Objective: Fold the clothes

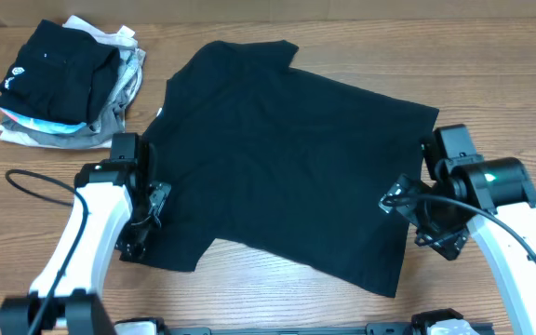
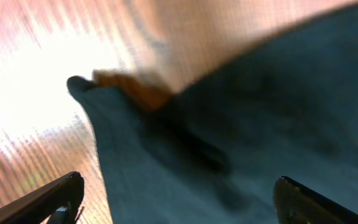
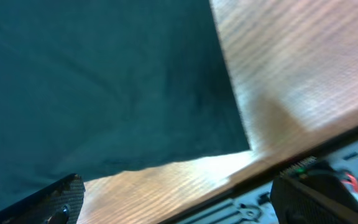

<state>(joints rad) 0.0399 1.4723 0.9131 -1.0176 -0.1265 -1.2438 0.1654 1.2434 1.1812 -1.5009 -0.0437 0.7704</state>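
The black short-sleeved shirt lies spread flat on the wooden table, collar toward the left with a small white tag. My left gripper is open over the shirt's left sleeve; the left wrist view shows the sleeve's edge between its fingers. My right gripper is open over the shirt's right hem. In the right wrist view the shirt's bottom corner lies just ahead of the fingers, with bare wood between them.
A pile of folded garments, a black one with a round white logo on top of grey and white ones, sits at the back left. The table's front edge runs close to my right gripper.
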